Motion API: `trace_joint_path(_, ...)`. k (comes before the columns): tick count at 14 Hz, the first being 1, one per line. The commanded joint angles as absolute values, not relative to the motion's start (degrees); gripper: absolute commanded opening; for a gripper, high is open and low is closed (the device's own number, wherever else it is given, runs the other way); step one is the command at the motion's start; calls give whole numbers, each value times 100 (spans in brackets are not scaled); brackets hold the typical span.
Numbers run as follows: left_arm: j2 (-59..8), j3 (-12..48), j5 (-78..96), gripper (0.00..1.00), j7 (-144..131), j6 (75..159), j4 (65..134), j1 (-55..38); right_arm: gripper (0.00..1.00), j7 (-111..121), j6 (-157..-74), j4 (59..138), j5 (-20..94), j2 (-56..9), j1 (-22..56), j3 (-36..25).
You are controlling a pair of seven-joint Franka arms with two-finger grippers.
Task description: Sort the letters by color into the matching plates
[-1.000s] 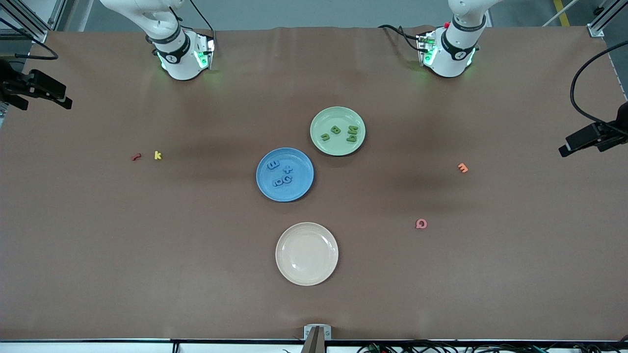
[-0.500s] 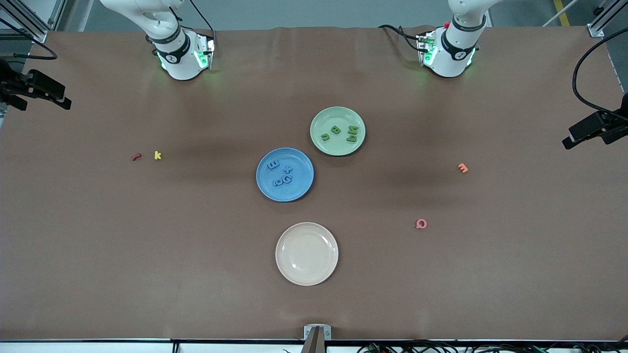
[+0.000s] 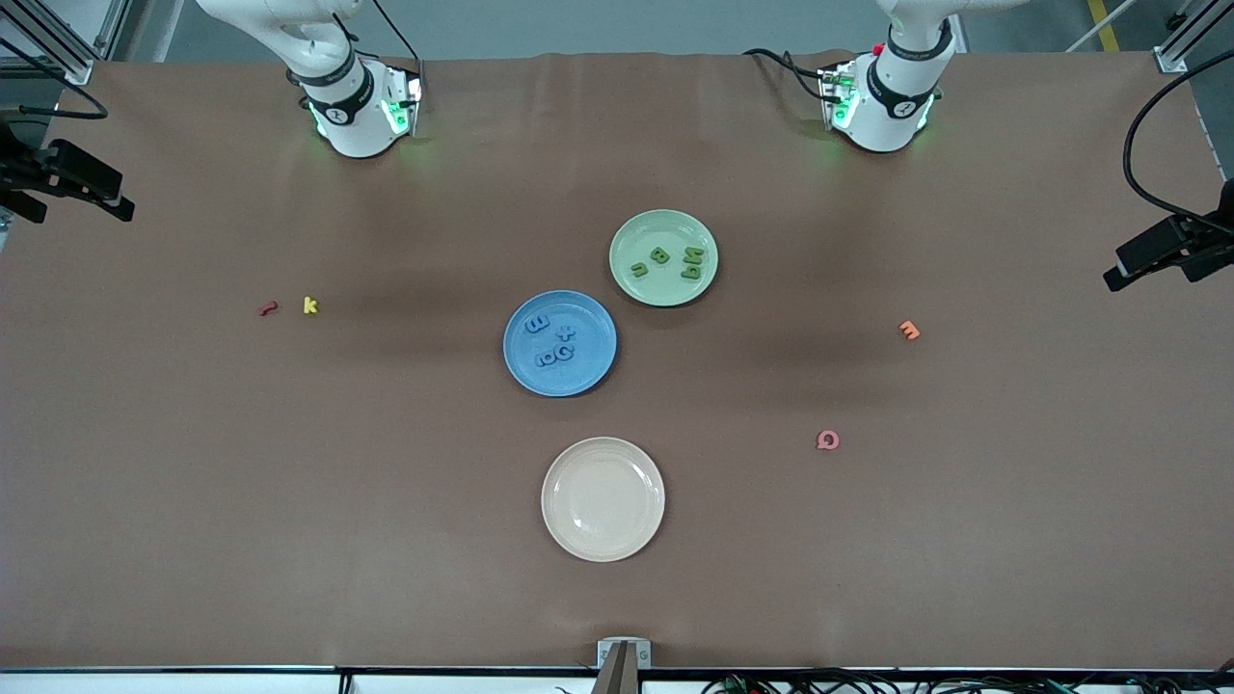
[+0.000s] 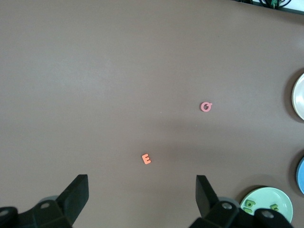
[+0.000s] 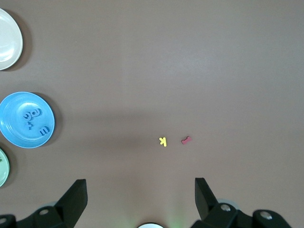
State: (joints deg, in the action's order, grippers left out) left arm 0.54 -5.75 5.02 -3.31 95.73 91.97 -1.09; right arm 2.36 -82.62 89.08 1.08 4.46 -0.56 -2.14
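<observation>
Robot lab. Brown-covered table (image 3: 289, 482), two arm bases (image 3: 352, 106) bolted along frame top, aluminium framing (image 3: 58, 43) in the upper corners, cables (image 3: 868, 682) along the bottom edge.

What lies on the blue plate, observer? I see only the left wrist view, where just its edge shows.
Observer: Four blue letters lie on the blue plate.
Operator: Are any letters toward the right arm's end?
Observer: Yes, a yellow letter and a red letter lie there beside each other, on no plate.
Operator: Does the cream plate hold anything?
Observer: No, the cream plate is bare.
</observation>
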Motion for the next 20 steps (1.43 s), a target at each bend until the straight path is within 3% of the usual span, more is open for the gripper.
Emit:
trace_joint_path(1, 202, -1090, 466, 99, -211, 9439, 9246, -589, 100, 202, -8244, 8815, 193, 431, -106, -202)
trace_joint_path(7, 264, -994, 448, 99, -220, 9431, 9255, -598, 100, 202, -8297, 8833, 193, 448, -105, -202)
trace_joint_path(10, 535, -485, 291, 99, -237, 9422, 9500, -326, 100, 202, -8306, 8833, 193, 457, -105, -202)
trace_joint_path(20, 571, -343, 167, 99, -202, 9466, 9527, -45, 100, 228, -8358, 8842, 264, 475, -105, -202)
